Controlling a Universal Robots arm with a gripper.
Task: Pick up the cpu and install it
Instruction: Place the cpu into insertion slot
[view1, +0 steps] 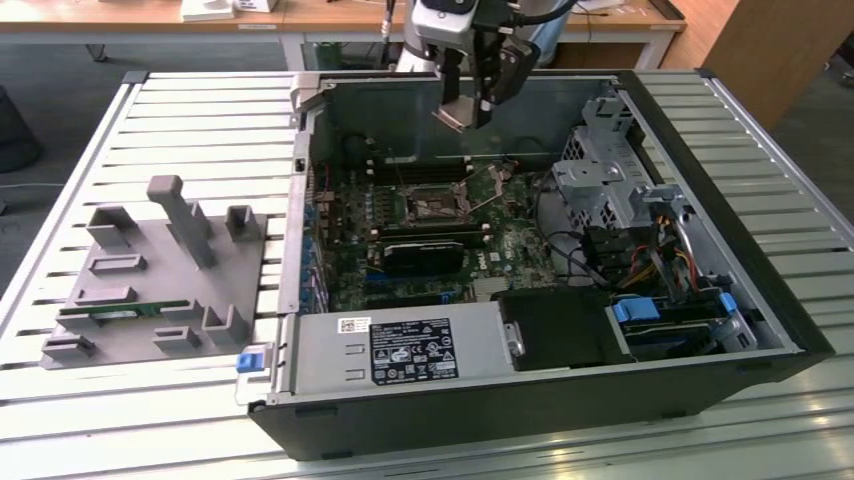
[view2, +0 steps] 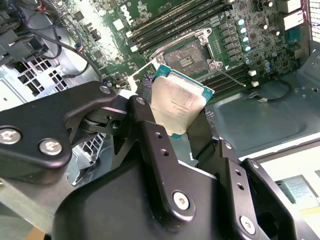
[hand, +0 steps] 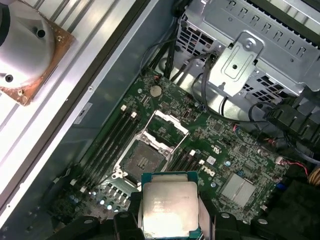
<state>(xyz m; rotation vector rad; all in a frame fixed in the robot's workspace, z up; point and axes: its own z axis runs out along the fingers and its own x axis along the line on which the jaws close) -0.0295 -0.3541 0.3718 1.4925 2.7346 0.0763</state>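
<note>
Exterior view's left: a grey moulded plastic fixture (view1: 140, 275) with upright posts and slots stands on the ribbed metal table (view1: 80, 140).

Middle: an open black tower case (view1: 534, 410) lies on its side. The green motherboard (view1: 400, 240) is exposed, with the square black-and-metal socket (view1: 434, 207) near its centre. The gripper (view1: 470, 108) hangs over the board toward the case's far wall, apart from it.

In both wrist views the matte black fingers (view2: 150, 140) clamp opposite edges of the cpu (view2: 177, 102) — a flat square with a dull silver lid and a thin pale-teal rim. The cpu is held in the air above the board, near the socket, not seated. The socket's metal load frame (hand: 167, 131) is hinged open.

Exterior view's right: a perforated silver drive cage (view1: 601, 180) and looped cables (view1: 587, 255).
</note>
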